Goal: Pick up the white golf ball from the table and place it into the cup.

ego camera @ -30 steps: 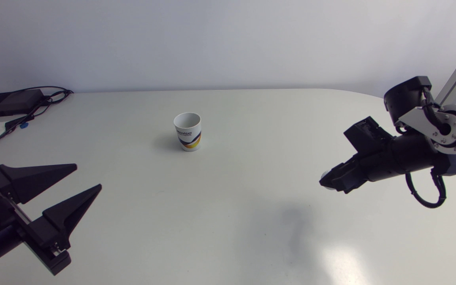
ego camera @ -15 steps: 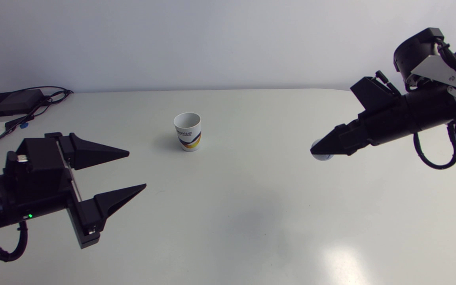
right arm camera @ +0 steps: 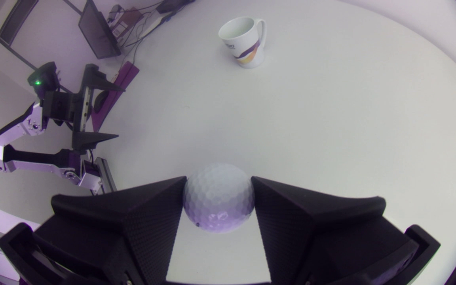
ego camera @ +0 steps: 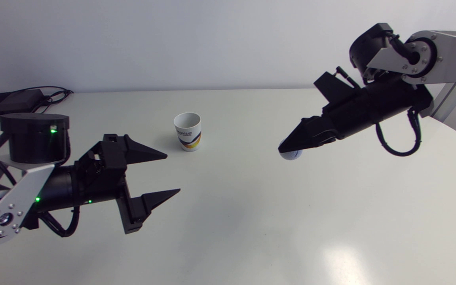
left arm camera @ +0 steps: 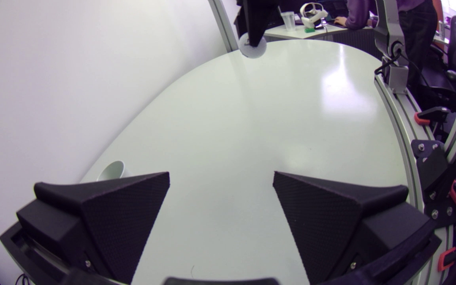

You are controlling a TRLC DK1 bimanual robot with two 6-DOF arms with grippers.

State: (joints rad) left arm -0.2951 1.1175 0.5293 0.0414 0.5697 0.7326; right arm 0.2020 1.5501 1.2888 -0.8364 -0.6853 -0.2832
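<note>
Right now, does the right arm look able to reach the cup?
Probably yes: only bare table lies between the right pincer, shut on the ball, and the upright cup; the open left pincer stands clear.

The head camera looked down on the whole table (ego camera: 228, 237) from high up, while both wrist cameras looked low across it from either side, and all three saw the cup (ego camera: 187, 131).

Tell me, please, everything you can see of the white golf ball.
The white golf ball is a dimpled, slightly glossy sphere. The right end effector is shut on it: its two fingers press it from opposite sides near their tips. It hangs clear of the table, touching nothing else, off to the side of the cup, not above it.
</note>
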